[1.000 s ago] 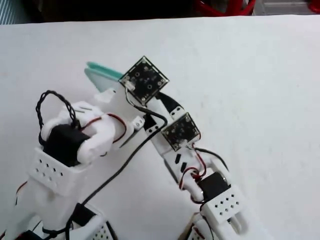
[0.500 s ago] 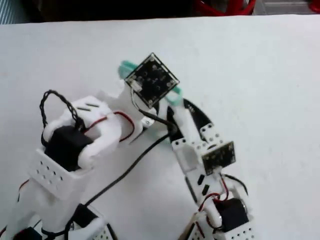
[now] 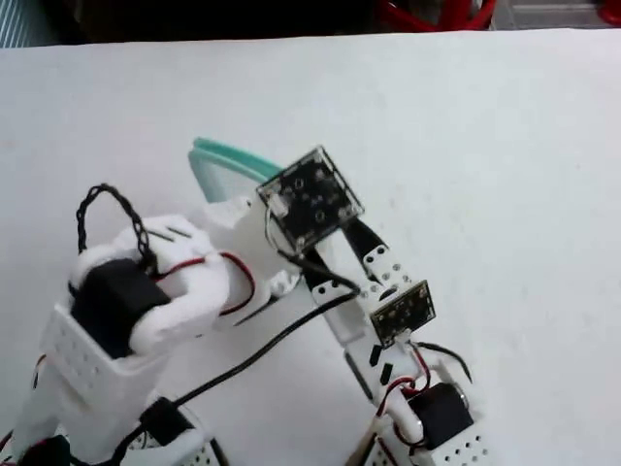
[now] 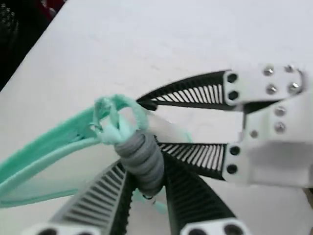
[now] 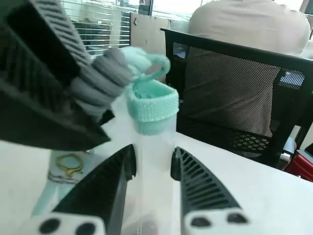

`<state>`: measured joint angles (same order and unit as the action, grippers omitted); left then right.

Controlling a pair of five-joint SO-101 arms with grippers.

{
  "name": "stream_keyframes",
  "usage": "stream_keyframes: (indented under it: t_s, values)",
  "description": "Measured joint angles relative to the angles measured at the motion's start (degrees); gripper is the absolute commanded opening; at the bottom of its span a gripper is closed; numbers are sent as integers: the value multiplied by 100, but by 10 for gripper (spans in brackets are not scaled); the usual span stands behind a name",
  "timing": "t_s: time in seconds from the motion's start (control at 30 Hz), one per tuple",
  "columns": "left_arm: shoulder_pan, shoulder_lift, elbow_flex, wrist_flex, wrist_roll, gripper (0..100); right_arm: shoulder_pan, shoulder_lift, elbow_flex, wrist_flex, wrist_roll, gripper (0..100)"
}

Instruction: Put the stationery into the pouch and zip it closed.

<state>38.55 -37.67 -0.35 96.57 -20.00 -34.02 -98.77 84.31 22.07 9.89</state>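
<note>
The left gripper [image 4: 144,169] has pulled back, shut tight on the grey pull [image 4: 142,156]. More of the pouch [image 3: 221,163] now shows on the table [image 3: 485,146]. The right gripper [image 5: 152,155] is open around the pouch's end. I think the zip is sliding along.

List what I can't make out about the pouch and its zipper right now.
Pouch body, high view: hidden under the left arm; contents can't be told.
Zipper track, left wrist view: runs off the edge and behind the left gripper, shut on the grey zipper pull; how far closed is unclear.
Small gold shape, right wrist view: too blurred to identify.
</note>
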Motion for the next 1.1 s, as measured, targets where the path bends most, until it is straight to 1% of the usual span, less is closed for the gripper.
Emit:
stream_keyframes:
  t_s: [0.07,0.13,0.27,0.37,0.43,0.57,0.77,1.0,1.1]
  values:
    - [229,0,-202,378,-114,23,-44,0,97,-158,0,19]
    - [396,0,-325,510,-123,23,-44,0,105,-220,0,19]
    - [756,62,-369,536,-167,23,-44,9,149,-369,9,19]
    - [1152,431,-475,536,-211,23,9,9,158,-369,18,19]
    - [1292,721,-554,536,-352,23,9,62,193,-369,18,19]
    - [1301,1275,-809,545,-448,23,123,114,264,-316,18,19]
    - [1284,1495,-1134,545,-448,23,360,-167,255,79,-53,19]
    - [686,1512,-1248,545,-457,23,527,-343,255,132,-123,19]
    - [651,1512,-1248,545,-457,23,545,-352,246,132,-123,19]
